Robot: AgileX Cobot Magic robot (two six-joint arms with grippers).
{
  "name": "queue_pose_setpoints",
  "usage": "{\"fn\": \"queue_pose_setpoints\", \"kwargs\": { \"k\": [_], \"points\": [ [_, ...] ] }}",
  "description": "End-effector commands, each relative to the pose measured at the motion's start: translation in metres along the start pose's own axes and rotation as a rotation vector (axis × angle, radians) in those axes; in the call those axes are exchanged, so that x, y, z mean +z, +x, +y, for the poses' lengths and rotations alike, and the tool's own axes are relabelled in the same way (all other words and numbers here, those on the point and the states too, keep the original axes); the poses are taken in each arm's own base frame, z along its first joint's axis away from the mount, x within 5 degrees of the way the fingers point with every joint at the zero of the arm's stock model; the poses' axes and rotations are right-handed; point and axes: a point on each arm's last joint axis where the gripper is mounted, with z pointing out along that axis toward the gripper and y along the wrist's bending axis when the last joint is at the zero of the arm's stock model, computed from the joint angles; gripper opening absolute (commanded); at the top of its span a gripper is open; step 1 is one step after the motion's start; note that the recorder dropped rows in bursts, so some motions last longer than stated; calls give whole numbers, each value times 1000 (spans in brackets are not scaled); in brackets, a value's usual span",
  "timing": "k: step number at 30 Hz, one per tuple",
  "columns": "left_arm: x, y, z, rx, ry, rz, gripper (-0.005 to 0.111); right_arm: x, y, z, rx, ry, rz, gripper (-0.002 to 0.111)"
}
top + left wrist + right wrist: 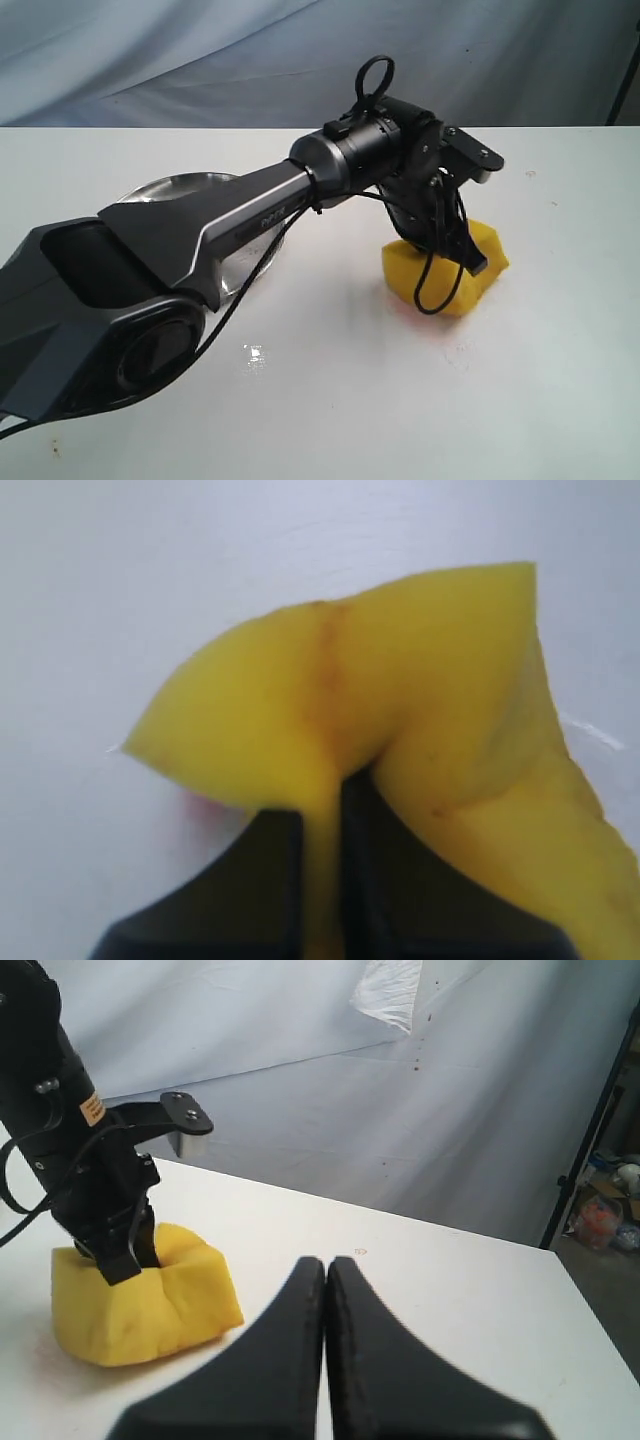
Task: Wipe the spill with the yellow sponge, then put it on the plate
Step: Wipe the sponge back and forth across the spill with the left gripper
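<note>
The yellow sponge point(452, 276) rests on the white table right of centre, squeezed in its middle by my left gripper point(462, 252), which is shut on it from above. Up close, the sponge point(400, 690) bulges on both sides of the black fingers point(270, 880). The side-on right wrist view shows the same pinched sponge point(140, 1300) pressed onto the table under the left gripper point(125, 1250). My right gripper point(326, 1265) is shut on nothing, off to the side of the sponge. The silver plate point(170, 188) lies behind the left arm, mostly hidden. Some of the red spill still shows, faintly, by the sponge.
Faint red smear marks point(455, 350) lie on the table just in front of the sponge, with a pink trace point(205, 810) beside the left fingers. A pale backdrop cloth point(400, 1110) hangs behind the table. The table's far edge point(520, 1245) ends near a dark stand.
</note>
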Motion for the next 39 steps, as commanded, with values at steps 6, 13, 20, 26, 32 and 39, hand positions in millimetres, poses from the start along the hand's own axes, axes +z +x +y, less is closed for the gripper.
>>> {"fn": "queue_pose_setpoints", "kwargs": {
  "k": [6,13,20,26,32,39],
  "points": [
    [16,36,56,-114,-222,219,0,0,1,0,-9,5,-6,0],
    [18,39,38,-53,-91,274,0,0,1,0,-9,5,-6,0],
    [21,30,-9,84,75,251,0,0,1,0,-9,5,-6,0],
    [21,24,-47,173,136,240,0,0,1,0,-9,5,-6,0],
    [10,17,-71,242,151,215,0,0,1,0,-9,5,-6,0],
    [-1,12,-79,260,136,196,0,0,1,0,-9,5,-6,0]
  ]
}}
